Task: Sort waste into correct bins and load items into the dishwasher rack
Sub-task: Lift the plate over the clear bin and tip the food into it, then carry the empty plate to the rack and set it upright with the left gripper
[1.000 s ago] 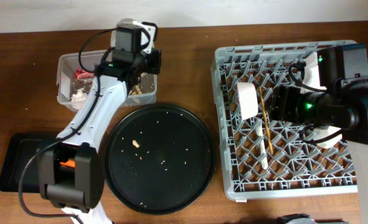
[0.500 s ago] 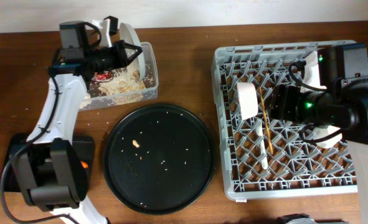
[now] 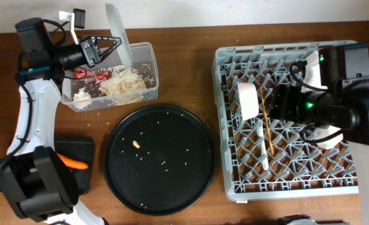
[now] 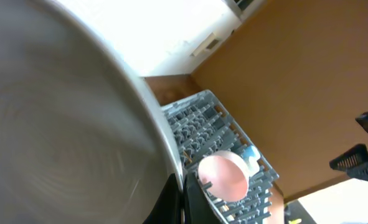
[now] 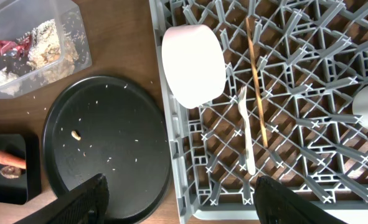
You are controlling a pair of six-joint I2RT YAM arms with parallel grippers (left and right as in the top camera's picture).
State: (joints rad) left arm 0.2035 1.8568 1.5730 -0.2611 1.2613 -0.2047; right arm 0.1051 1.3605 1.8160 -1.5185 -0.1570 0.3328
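My left gripper (image 3: pixel 102 48) is shut on the rim of the round grey-white plate (image 3: pixel 117 34) and holds it on edge above the back of the clear tub (image 3: pixel 148 57). The plate fills the left half of the left wrist view (image 4: pixel 59 124), with the jaws (image 4: pixel 179 202) pinching its edge. The tub holds beige food scraps (image 3: pixel 125 81), a red wrapper (image 3: pixel 86 73) and white tissue (image 3: pixel 79 95). An orange carrot (image 3: pixel 72 164) lies in the shallow black tray (image 3: pixel 84 147). My right gripper (image 3: pixel 276 103) hangs open and empty over the grey rack (image 3: pixel 284 181), which holds a white bowl (image 3: pixel 248 102), a chopstick (image 3: pixel 268 128) and a fork (image 3: pixel 261 147).
The large round black tray (image 3: pixel 159 164) lies between the tub and the rack, with crumbs and one peanut (image 3: pixel 135 144) on it. White cups (image 3: pixel 313 69) stand in the rack under my right arm. The rack's left edge (image 5: pixel 171 155) sits next to the round tray.
My left arm has swung left and back with the plate, still over the tub but now at its back edge. The tub's contents and the carrot now show. The right arm has not moved.
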